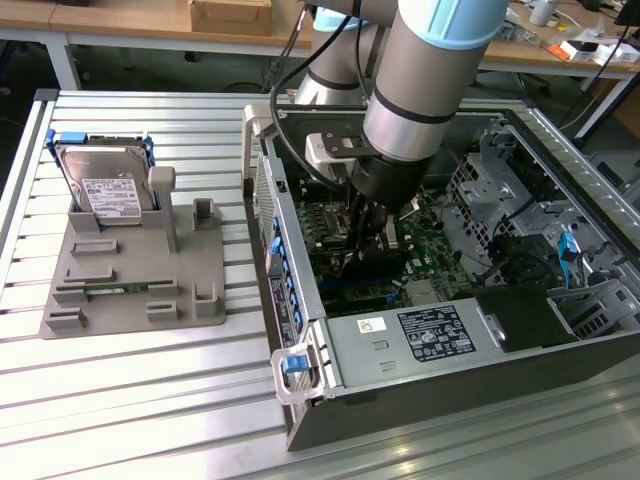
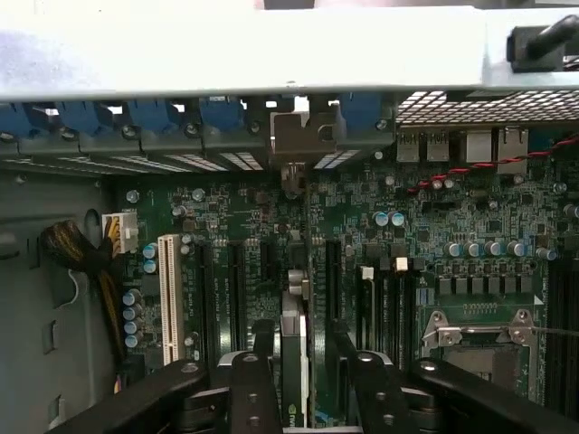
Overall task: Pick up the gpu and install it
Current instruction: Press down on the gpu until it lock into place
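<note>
Gripper (image 2: 303, 384) of yours is down inside the computer case (image 1: 420, 345), part open around the gpu (image 2: 294, 334) on edge over the green motherboard (image 2: 452, 226).

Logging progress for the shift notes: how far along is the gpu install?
Pickup looks done: the gpu is edge-on between the part-open jaws, inside the open computer case, over the motherboard slots. Its bracket sits at the rear openings. Whether it is fully seated cannot be told.

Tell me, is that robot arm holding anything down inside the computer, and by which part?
No: the gripper has the gpu edge-on between its part-open jaws, not clamped on the flat faces of the card, over the motherboard.
</note>
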Robot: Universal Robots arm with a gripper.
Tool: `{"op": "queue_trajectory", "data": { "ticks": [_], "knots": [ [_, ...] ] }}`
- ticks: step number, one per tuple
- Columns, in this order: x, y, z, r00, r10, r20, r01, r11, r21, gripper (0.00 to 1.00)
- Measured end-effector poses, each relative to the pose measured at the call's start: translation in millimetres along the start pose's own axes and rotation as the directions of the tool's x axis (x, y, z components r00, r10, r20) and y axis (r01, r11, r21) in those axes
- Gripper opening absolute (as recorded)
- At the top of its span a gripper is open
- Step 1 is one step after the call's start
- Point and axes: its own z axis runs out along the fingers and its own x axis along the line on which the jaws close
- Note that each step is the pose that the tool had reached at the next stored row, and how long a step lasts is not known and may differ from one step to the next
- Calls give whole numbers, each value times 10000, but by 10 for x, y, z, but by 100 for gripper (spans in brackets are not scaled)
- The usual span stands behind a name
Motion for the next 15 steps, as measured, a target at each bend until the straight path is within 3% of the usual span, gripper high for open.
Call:
{"op": "queue_trajectory", "data": {
  "ticks": [3,4,13,15],
  "knots": [
    [0,0,-1,10000,-1,-1,1,10000,-1,35],
    [0,0,0,10000,0,1,0,10000,0,25],
    [0,0,-9,10000,-1,13,1,10000,7,25],
    [1,0,-81,10000,-1,15,1,10000,7,25]
  ]
}}
